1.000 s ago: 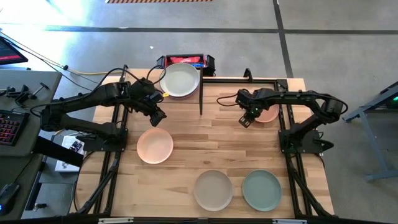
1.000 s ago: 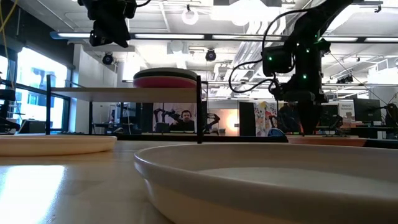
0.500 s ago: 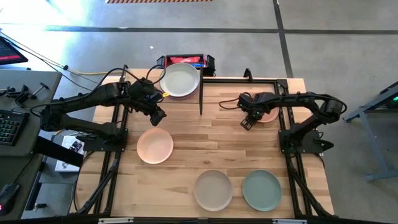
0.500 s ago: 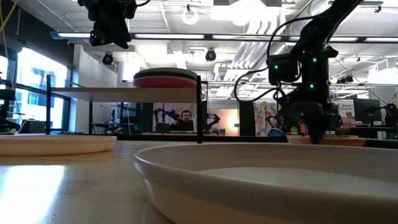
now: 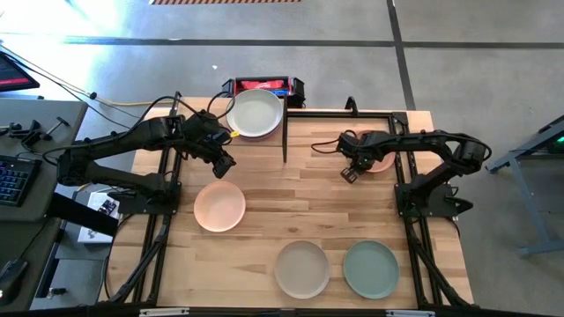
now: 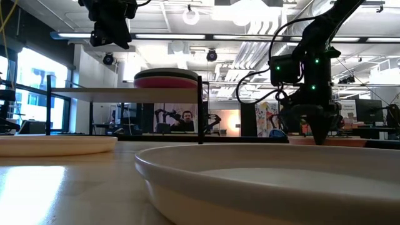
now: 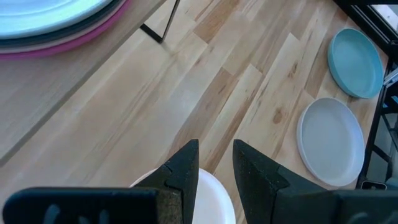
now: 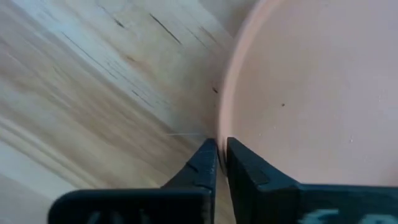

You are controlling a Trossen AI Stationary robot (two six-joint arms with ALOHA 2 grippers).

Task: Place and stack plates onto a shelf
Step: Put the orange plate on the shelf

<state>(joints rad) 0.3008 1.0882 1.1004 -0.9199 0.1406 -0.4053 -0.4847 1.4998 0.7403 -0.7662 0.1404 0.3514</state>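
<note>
the right end effector has just pinched in: a second ago its fingers stood apart beside the salmon plate on the right side of the tabletop, and now they sit together on that plate's near rim. in the right wrist view the two dark tips close on the thin edge, one just inside the lip and one just outside. in the low view that arm has also dropped lower, so its tips reach down to the plate's level. the plate itself looks flat on the wood, not lifted yet.

to me that means the grasp for the next plate is made, and the lift and carry to the shelf are what come after. it's a thin rim hold, so i'd guess the plate could tilt or slip as it rises.

the left end effector hasn't budged; it hangs above the tabletop near the shelf with its fingers a little apart, nothing between them, over the edge of the peach plate.

the shelf already carries a stack, off-white on top with pink and dark rims showing beneath. the beige plate and the sage green plate wait along the front edge.
</note>
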